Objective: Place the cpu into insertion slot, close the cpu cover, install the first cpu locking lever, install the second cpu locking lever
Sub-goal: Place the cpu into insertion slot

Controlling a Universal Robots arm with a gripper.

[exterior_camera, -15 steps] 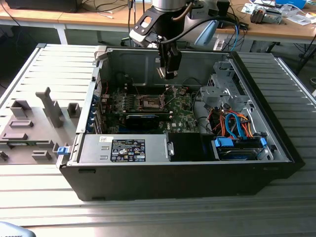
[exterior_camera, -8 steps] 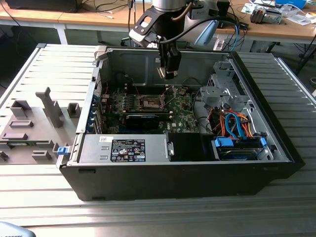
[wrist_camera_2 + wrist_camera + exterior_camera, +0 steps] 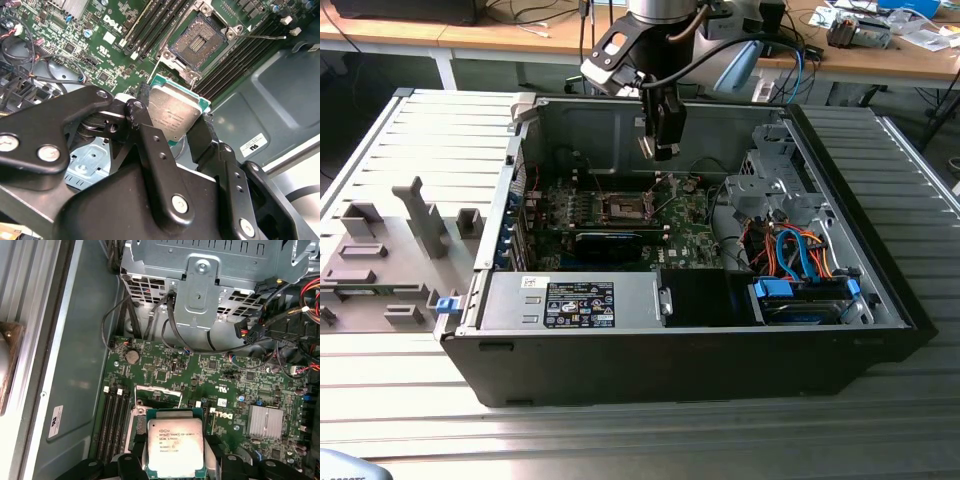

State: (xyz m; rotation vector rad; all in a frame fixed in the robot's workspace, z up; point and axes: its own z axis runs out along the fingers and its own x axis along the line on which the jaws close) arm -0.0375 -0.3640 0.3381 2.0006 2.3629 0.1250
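Print on the cpu and case sticker

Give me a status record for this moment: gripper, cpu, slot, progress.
gripper: shut on the cpu, hanging above the motherboard
cpu: gripped by its edges between the fingers, metal top showing in both wrist views
insertion slot: empty, dark centre exposed, apart from the cpu
progress: cpu not yet placed in the slot
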